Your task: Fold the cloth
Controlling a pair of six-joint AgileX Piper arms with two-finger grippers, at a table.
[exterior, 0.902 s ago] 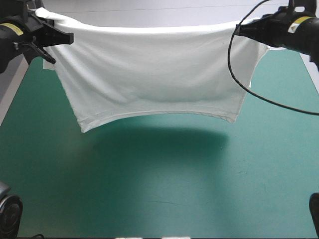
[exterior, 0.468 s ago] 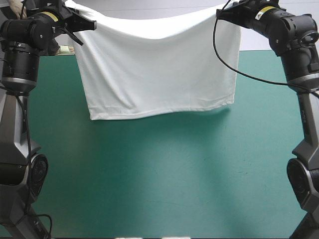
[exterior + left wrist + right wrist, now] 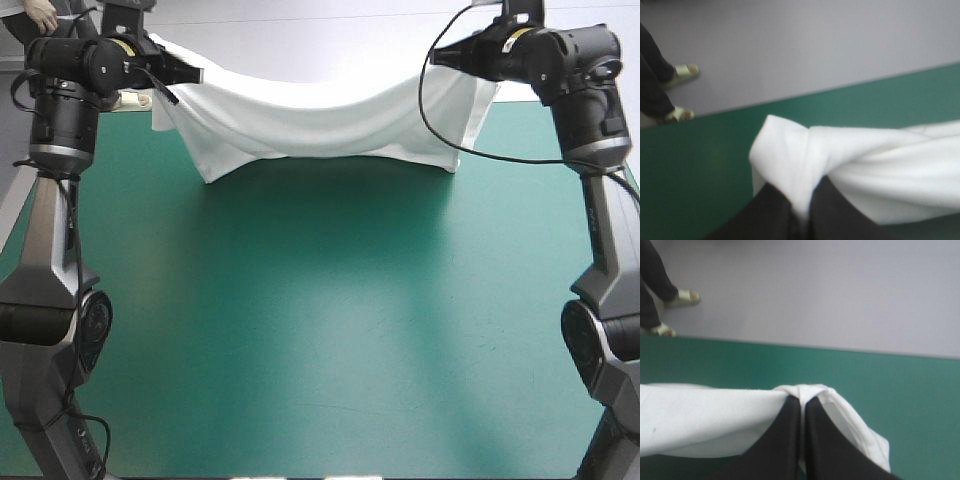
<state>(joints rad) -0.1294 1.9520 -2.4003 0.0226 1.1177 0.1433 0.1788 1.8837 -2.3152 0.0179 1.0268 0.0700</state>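
- T-shirt (image 3: 320, 125): white and short-sleeved, it is hanging between the two arms along the far edge of the counter (image 3: 320, 330). Its middle is sagging, and its lower part is hanging in the air above the teal-green cover.
- Left end effector (image 3: 195, 75): it is pinching a bunched corner of the T-shirt toward the far-left corner. In the left wrist view its black fingers are all but meeting, with cloth between them.
- Right end effector (image 3: 440, 55): it is gripping the opposite corner toward the far-right corner. Its fingers are pressing together on a small fold of cloth.
- Risk, slippage: each arm is holding only a small wad of cloth. A sharp pull outward is likely to drag a corner free and drop that side.
- Risk, creasing: the slack middle is gathering into ridges. Lowering it without tension is likely to trap those wrinkles in the fold.
- Risk, skew: the two arms are appearing to hold at about equal heights, so the hem is less liable to land crooked.
- Risk, overhang: with the cloth sitting this close to the far edge, part of it may be slipping off the counter.
- Writing: the T-shirt is showing no print. A yellow band (image 3: 122, 45) on each arm is carrying marks too small to read.
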